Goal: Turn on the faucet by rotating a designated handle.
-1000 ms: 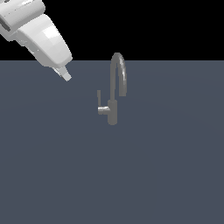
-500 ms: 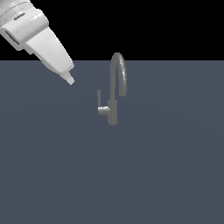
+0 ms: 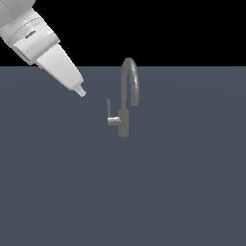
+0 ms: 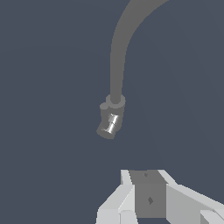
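The grey faucet (image 3: 124,123) stands on the dark floor, its arched spout (image 3: 129,84) rising above a short base. The handle (image 3: 110,115) is a thin L-shaped lever on the exterior view's left side of the base, its slim bar pointing up. My gripper (image 3: 81,92) hangs in the air up and to the exterior view's left of the handle, apart from it, fingers together and holding nothing. In the wrist view the faucet (image 4: 114,65) and handle (image 4: 109,125) lie ahead of my gripper (image 4: 144,176).
The flat dark grey floor (image 3: 182,192) spreads around the faucet. My white arm (image 3: 29,38) enters from the exterior view's upper left corner.
My gripper has moved a little down and to the exterior view's right, closer to the handle. The faucet and handle have not moved.
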Controlling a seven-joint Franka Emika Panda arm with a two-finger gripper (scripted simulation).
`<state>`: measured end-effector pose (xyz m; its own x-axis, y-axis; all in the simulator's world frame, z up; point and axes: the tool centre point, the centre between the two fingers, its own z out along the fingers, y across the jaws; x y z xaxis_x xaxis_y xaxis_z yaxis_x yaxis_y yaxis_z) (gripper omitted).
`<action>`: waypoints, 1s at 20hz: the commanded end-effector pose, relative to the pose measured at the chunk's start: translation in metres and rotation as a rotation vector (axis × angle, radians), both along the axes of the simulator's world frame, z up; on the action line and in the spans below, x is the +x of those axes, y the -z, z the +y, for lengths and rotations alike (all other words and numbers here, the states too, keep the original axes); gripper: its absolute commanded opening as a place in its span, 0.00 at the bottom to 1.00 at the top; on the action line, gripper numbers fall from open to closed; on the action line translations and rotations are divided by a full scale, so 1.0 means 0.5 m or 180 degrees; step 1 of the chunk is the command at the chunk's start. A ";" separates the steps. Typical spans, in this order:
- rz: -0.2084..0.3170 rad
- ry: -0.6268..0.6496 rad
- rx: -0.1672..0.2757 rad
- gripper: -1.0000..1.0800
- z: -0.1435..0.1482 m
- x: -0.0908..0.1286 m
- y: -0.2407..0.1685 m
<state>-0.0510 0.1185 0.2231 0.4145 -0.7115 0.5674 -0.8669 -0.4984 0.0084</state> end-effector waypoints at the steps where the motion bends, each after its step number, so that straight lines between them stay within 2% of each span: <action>1: -0.0023 0.0068 -0.0022 0.00 -0.004 0.012 0.011; 7: -0.0114 0.0298 -0.0098 0.00 -0.018 0.053 0.044; 20: -0.0419 0.0977 -0.0327 0.00 -0.080 0.173 0.116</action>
